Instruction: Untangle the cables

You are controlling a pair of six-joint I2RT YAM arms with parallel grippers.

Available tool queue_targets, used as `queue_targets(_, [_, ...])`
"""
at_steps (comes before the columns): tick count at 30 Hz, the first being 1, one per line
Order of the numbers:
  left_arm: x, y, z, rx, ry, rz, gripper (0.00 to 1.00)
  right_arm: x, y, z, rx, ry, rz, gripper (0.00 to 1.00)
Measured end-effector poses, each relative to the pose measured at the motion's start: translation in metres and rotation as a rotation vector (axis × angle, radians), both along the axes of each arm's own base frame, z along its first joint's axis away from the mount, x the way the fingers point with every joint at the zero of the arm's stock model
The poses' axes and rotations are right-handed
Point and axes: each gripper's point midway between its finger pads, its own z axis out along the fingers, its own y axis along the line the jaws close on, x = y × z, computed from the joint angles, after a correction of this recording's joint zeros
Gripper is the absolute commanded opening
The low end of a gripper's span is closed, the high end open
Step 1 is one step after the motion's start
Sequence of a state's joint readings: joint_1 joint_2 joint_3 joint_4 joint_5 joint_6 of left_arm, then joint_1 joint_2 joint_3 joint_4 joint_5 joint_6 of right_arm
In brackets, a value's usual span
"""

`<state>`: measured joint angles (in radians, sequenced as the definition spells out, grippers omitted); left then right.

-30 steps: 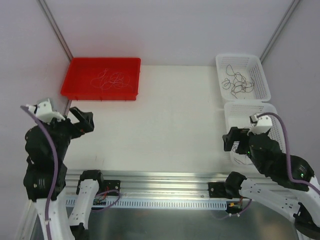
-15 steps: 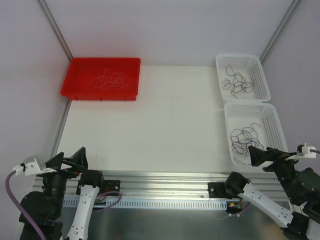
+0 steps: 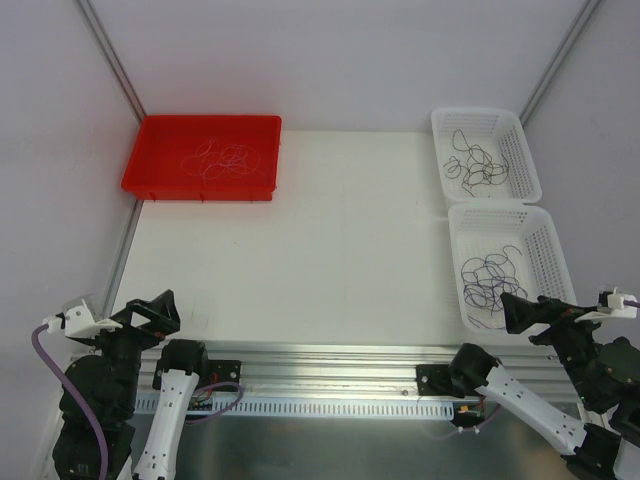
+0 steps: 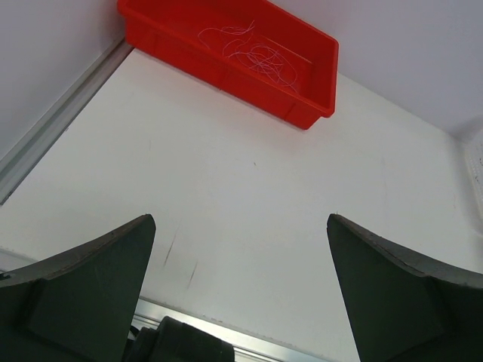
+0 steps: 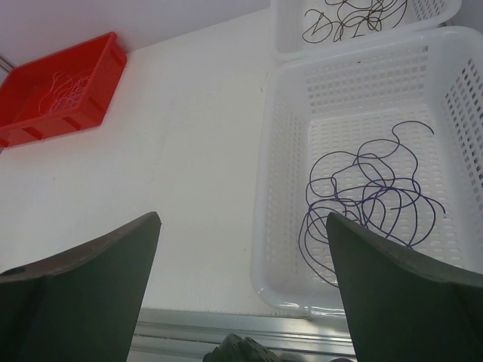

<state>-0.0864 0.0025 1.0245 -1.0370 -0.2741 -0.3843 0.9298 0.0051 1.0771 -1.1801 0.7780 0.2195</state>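
- Both arms sit pulled back at the near edge of the table (image 3: 320, 270). The left gripper (image 4: 240, 222) and right gripper (image 5: 243, 219) each have their jaws wide apart and hold nothing.
- The cables lie in three places, well apart. A pale bunch (image 3: 225, 158) is in the red tray (image 3: 200, 188) at far left. A black bunch (image 3: 475, 160) is in the far basket (image 3: 478, 113). A purple bunch (image 3: 487, 278) is in the near basket (image 3: 500, 210), just ahead of the right gripper.
- Each bunch looks to be one colour, so the sorting seems far along. Whether loops inside a bunch are knotted cannot be told.
- The wires are hair-thin and springy. Closing jaws could miss them, or pinch several loops together and drag the whole bunch along.
- The baskets have perforated walls and floors. A loop could catch in a hole, and a pull would then tip or slide the light basket.
- The pale bunch shows only faintly in the left wrist view, so a reach for it could land beside it.
- The right gripper sits close to the near basket, so a low forward swing could knock its rim.
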Motion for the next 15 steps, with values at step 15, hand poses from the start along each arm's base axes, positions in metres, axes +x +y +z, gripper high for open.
queue_targets(15, [-0.0001,0.0034,0.0004,-0.02,-0.005,0.027,0.99,0.0,0.0002,0.0,-0.001,0.0,0.001,0.97])
